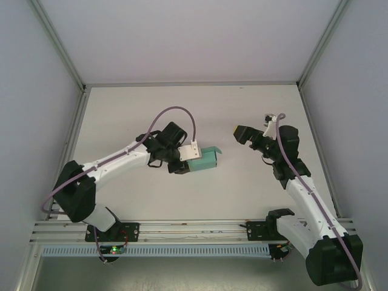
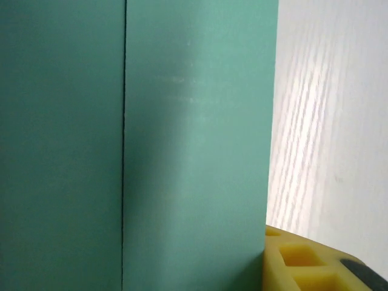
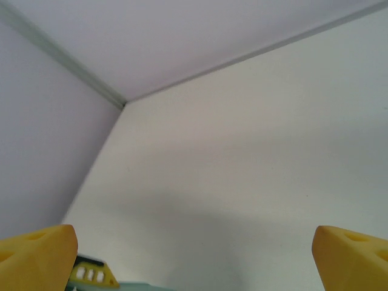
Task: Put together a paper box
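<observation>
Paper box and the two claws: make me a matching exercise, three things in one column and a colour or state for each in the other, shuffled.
Column one:
1. paper box
2. left claw
3. right claw

Column two:
A. open, holding nothing
B. teal-green
C. gripping the box

Pairs: 1-B, 2-C, 3-A
</observation>
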